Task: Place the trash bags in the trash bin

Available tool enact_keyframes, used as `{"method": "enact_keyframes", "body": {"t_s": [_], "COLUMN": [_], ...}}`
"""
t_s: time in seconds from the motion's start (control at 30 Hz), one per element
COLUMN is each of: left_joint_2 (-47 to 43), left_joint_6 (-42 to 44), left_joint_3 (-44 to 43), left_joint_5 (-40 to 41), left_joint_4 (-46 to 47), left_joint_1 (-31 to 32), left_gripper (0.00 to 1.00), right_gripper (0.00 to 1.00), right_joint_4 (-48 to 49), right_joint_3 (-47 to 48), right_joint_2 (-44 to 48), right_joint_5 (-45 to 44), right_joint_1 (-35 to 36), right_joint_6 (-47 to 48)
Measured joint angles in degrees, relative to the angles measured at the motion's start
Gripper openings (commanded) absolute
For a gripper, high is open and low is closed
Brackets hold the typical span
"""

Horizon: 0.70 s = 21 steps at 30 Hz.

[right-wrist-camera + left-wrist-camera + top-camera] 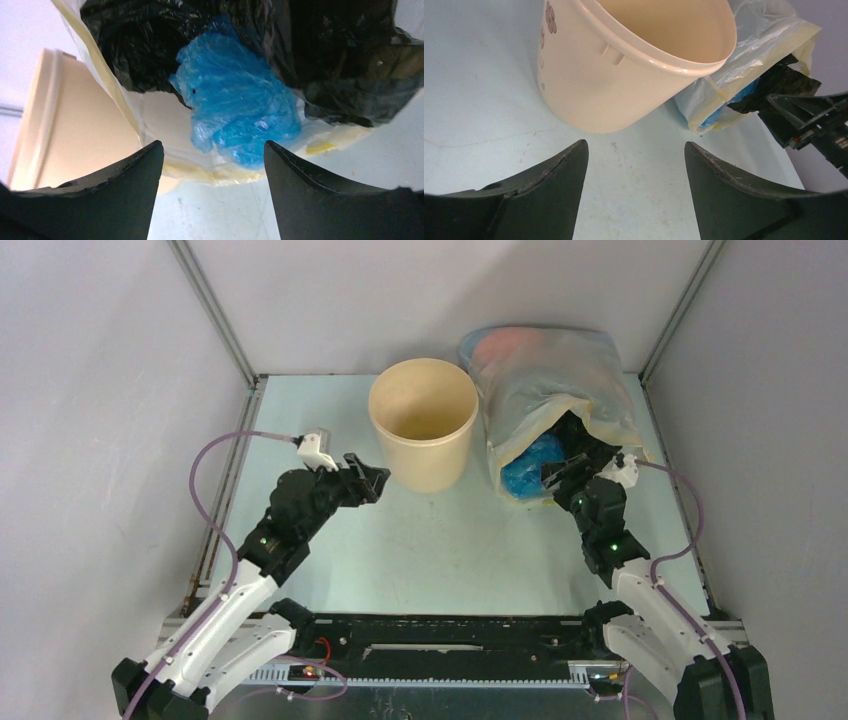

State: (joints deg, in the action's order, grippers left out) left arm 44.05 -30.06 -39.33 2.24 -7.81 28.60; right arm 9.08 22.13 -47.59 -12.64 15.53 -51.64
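Crumpled light-blue trash bag (240, 115) lying inside the open mouth of a cloudy plastic sack (560, 370), with black film (150, 45) bunched above and around it. The right gripper (212, 147) sits at the sack's mouth with its jaws spread. The bag is just ahead of the fingertips, centred in the gap and not pinched. The tan trash bin (423, 435) stands upright just left of the sack on the table (440, 540). The left gripper (365, 475), also spread, is near the bin's left wall and grips nothing.
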Motion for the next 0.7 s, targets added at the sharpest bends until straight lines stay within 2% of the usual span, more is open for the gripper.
{"method": "enact_keyframes", "body": {"t_s": [0.13,0.2,0.47,0.57,0.7], "left_joint_2": [-2.7,-4.2,-6.7,-6.4,-5.3], "left_joint_6": [0.6,1.2,4.0,5.3,7.1], "left_joint_3": [4.0,5.8,12.8,16.3,20.5], "left_joint_5": [-0.5,-1.0,-2.0,-2.1,-2.1], "left_joint_4": [4.9,7.3,14.9,18.0,21.8], "left_joint_1": [0.2,0.2,0.3,0.5,0.6], "left_gripper": [0.78,0.78,0.78,0.78,0.78], "right_gripper": [0.72,0.68,0.65,0.50,0.15], "right_joint_4": [1.7,2.7,6.1,6.5,7.3], "right_joint_3": [2.3,3.0,4.6,6.7,10.6], "right_joint_2": [-4.7,-7.0,-15.4,-18.3,-21.8], "right_joint_5": [-1.1,-1.2,-0.9,-0.6,0.7], "right_joint_1": [0.0,0.0,0.0,0.0,0.0], "right_joint_6": [-3.6,-4.9,-7.9,-8.0,-7.2]}}
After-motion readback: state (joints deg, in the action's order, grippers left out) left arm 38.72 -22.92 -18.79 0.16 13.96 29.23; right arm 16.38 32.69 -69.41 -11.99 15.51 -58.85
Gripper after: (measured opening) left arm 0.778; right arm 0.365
